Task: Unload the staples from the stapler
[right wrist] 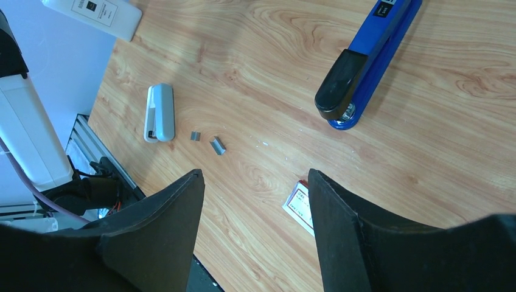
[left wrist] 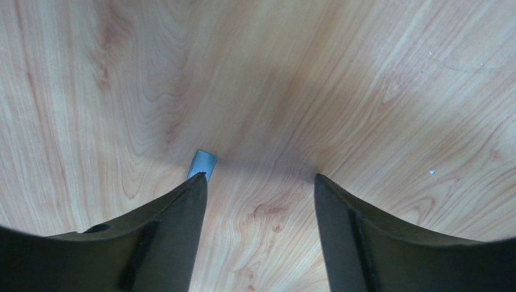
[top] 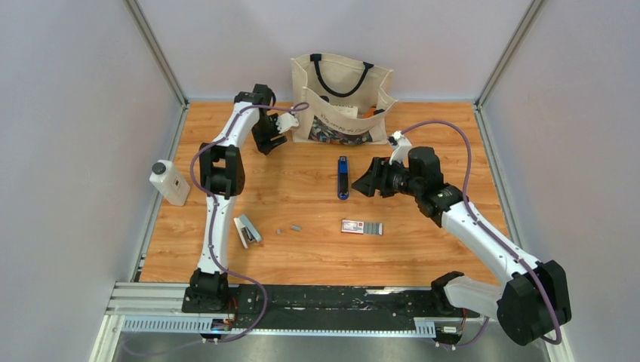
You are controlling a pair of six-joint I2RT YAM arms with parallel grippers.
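The dark blue stapler (top: pixel 343 178) lies closed on the wooden table, pointing away from me; the right wrist view shows it at upper right (right wrist: pixel 365 58) with its black end nearest. Two short grey staple strips (top: pixel 287 228) lie loose at front left, also in the right wrist view (right wrist: pixel 218 146). My right gripper (top: pixel 370 181) is open and empty just right of the stapler, apart from it (right wrist: pixel 254 176). My left gripper (top: pixel 268 143) is open over bare wood at the back left (left wrist: pixel 258 179). A small pale blue-grey piece (left wrist: pixel 202 164) lies at its left fingertip.
A red-and-white box (top: pixel 352 225) with a grey strip beside it lies in front of the stapler. A pale grey-blue stapler (top: pixel 246 230) lies at front left. A white bottle (top: pixel 169 182) stands at the table's left edge. A canvas tote bag (top: pixel 341 99) stands at the back.
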